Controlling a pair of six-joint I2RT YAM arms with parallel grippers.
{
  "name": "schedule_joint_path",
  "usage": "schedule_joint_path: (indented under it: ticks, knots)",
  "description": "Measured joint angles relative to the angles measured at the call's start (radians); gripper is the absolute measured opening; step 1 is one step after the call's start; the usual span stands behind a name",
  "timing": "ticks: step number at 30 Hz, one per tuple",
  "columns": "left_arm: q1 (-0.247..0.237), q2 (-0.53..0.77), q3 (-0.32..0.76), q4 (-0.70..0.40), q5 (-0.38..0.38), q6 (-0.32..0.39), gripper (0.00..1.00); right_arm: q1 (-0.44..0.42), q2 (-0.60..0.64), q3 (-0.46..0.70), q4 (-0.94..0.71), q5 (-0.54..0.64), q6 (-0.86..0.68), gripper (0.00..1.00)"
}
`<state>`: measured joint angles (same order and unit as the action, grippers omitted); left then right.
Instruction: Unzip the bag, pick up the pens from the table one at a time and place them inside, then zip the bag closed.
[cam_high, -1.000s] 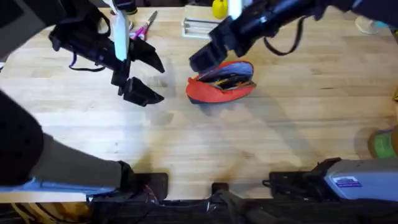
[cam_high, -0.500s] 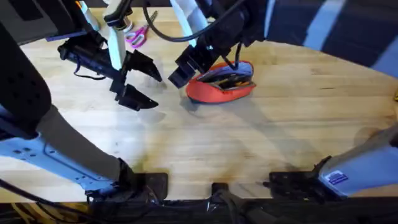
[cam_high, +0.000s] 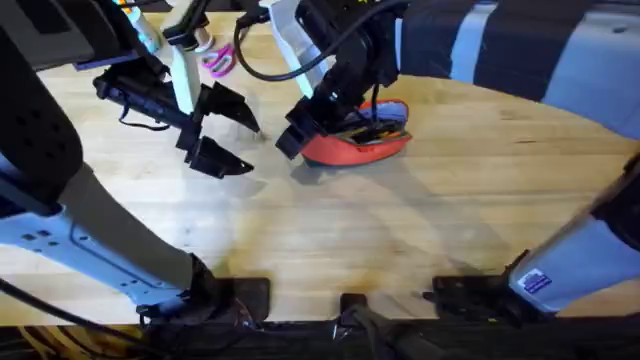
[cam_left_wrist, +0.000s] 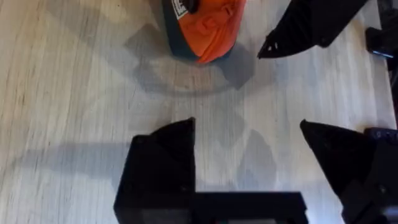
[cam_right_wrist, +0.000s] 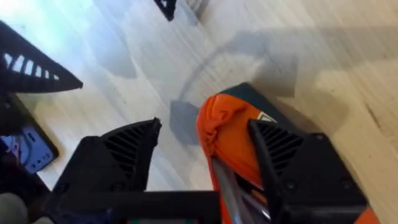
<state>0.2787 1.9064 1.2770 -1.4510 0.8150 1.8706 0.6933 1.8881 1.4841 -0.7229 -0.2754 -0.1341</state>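
Note:
The red-orange bag lies on the table at centre back, its zipper mouth open. Slim pens show inside the opening. My right gripper hangs open at the bag's left end. In the right wrist view its fingers straddle the bunched end of the bag, one finger over the fabric. My left gripper stands open over bare wood to the left of the bag, holding nothing. The left wrist view shows the bag beyond its spread fingers.
Pink-handled scissors lie at the back left, behind the left arm. The right arm crosses low over the back of the table. Bare wood stretches across the front and right.
The right arm has swung left, and its gripper has moved from behind the bag to the bag's left end. The left gripper shifted slightly to the front and left. The bag stays put.

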Motion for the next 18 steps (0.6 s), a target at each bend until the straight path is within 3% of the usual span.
schedule_joint_path:
  ticks: [4,9,18]
  knots:
    - [0.000,0.000,0.000,0.000,0.001,0.000,0.993,0.000,0.000,0.000,-0.010,-0.003,0.012,0.693]
    - [0.000,0.000,0.000,0.000,0.001,0.000,0.993,0.000,0.000,0.000,-0.002,-0.003,0.053,0.632]
    - [0.000,0.000,0.000,0.000,0.001,0.000,0.993,-0.001,0.000,0.000,0.001,-0.013,0.087,0.426]
